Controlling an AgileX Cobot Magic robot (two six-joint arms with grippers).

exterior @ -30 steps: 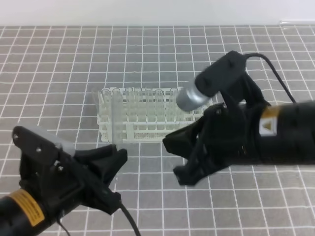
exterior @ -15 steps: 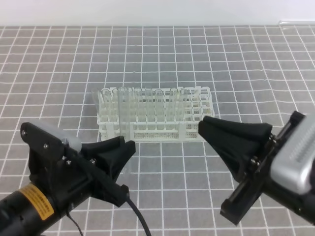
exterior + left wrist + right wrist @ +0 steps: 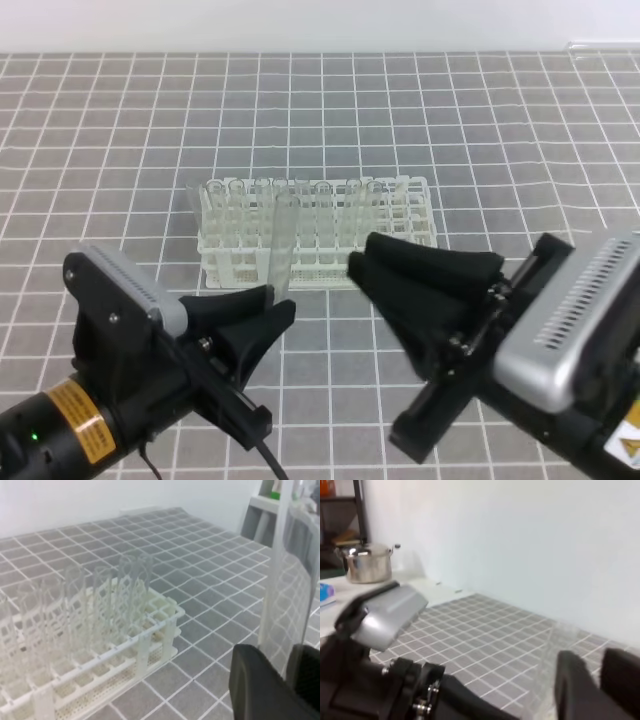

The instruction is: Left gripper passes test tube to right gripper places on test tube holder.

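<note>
test tube [image 3: 282, 243] stands nearly upright, top leaning slightly right, its lower end pinched between the tips of the left pincer [image 3: 268, 304], which is nearly closed on it. in the left wrist view the tube [image 3: 281, 565] rises from between the dark fingers [image 3: 260, 685]. right pincer [image 3: 400, 268] sits just right of the tube w/ fingers slightly parted, holding nothing; contact w/ tube can't be told. behind both pincers, the white test tube holder [image 3: 385, 265] rests on the grey gridded tabletop [image 3: 120, 140], w/ several other clear tubes [image 3: 240, 215] standing in its left rows.
</note>
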